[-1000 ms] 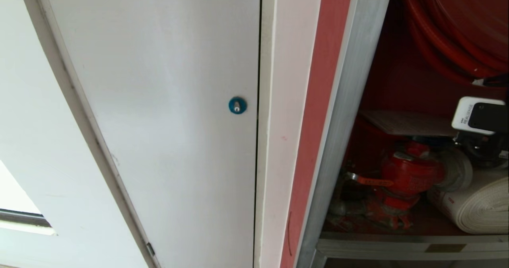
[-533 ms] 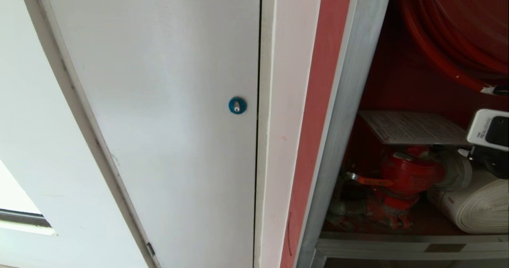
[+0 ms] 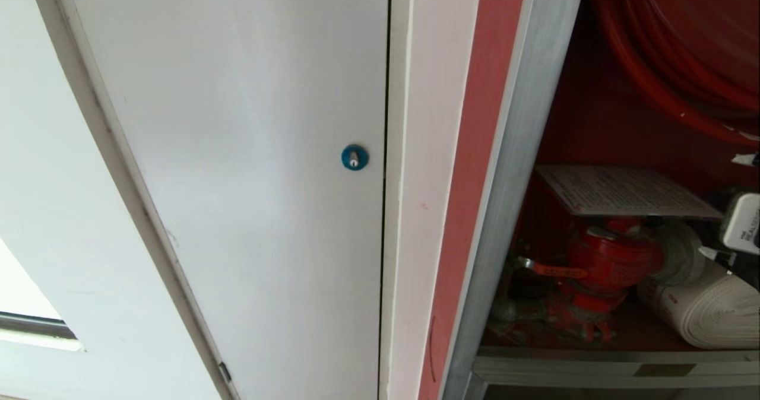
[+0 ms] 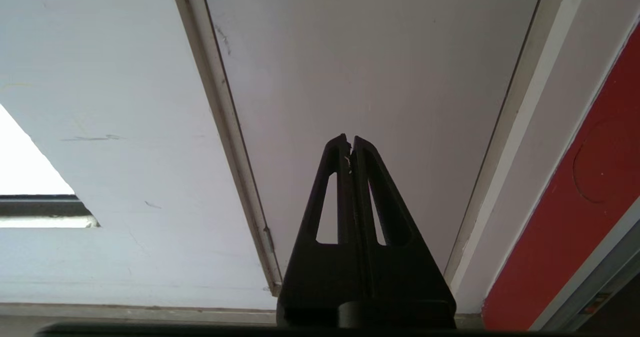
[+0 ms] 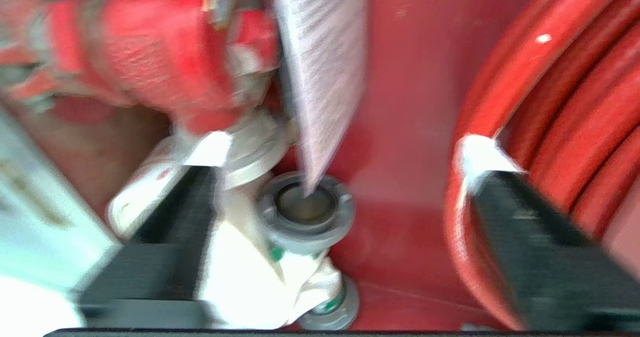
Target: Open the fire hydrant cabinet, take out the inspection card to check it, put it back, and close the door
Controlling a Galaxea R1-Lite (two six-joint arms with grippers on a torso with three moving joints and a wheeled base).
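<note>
Moved: since a second ago the right arm has slid out toward the right edge of the head view; only its white camera housing (image 3: 742, 227) and the white-tipped ends of its fingers remain in frame, where earlier it sat higher, over the card's right end.
Right hand: the right hand (image 5: 345, 227) is wide open and empty inside the fire hydrant cabinet (image 3: 599, 121); in the right wrist view its dark fingers (image 5: 540, 247) frame the grey hose coupling (image 5: 306, 208).
Left hand: the left hand (image 4: 350, 144) is closed on nothing, parked before the plain white panel (image 3: 237, 151) with the blue round lock (image 3: 354, 157) at centre frame.
Inspection card: the inspection card (image 3: 620, 190) lies flat on top of the red valve (image 3: 611, 257), in the right middle of the head view, untouched and fully exposed.
Surroundings: red hose reel (image 3: 683, 50) at upper right, white rolled hose (image 3: 706, 311) at lower right, silver frame (image 3: 522, 151) running diagonally beside the opening.
Door: not in view in any frame; the cabinet stands open.
Step in hand: judging by the card at rest and the empty hand, the card appears returned, and the arm is clearing the cabinet before the door is closed.
Doing it well: draw the hand straight out through the opening, keeping the fingers off the card's near edge so it does not slide off the valve, and clear of the reel's hose loops and the frame.
Risk: the card is thin and only resting, so a brush could tip it behind the valve.
</note>
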